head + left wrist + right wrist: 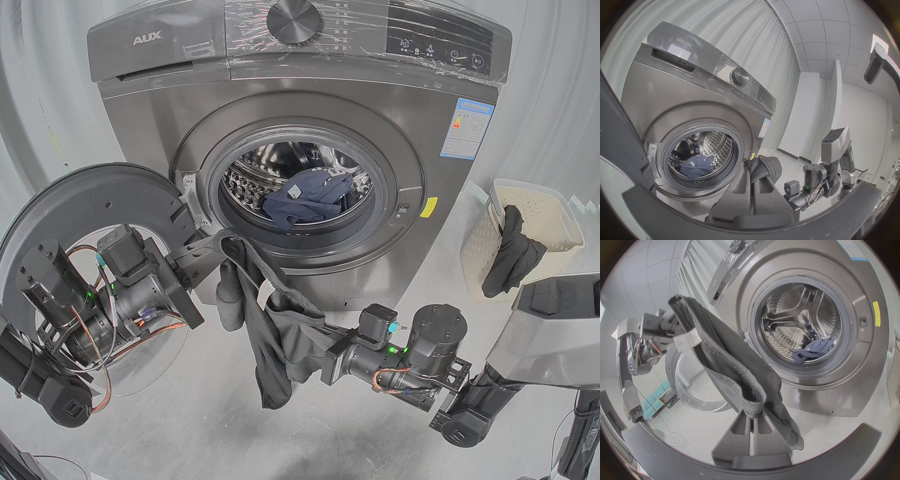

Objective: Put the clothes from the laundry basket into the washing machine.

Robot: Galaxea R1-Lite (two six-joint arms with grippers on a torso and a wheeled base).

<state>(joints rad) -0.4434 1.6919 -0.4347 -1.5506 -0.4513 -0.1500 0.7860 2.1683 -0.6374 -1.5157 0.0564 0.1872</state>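
while the dark grey cloth garment (275,319) hangs stretched between both arms in front of the grey metal front-loading washing machine (375,106), the head view shows the left tool (219,240) clamped on its upper end just below the round opening and the right tool (315,340) clamped on a lower fold, with loose tails dangling toward the pale floor (187,425). a crumpled navy blue cloth (306,197) lies in the steel drum (250,181), the round dark door (87,200) stands open on the robot's left, and a black garment (512,256) is draped over the rim of the cream perforated plastic laundry basket (550,212) on the right. from the left wrist view, the left tool (753,181) is closed tight on a ribbed edge of the garment, with the drum mouth near ahead. from the right wrist view, the right tool (753,416) pinches a ribbed band, and the cloth rises taut to the other arm, its white tag (687,340) showing. risks, as i judge them: the hanging tails could snag on the door seal or spill over the lip if only one end goes in; an uneven release could drop the piece on the floor; spreading the arms could tear it from one grip.
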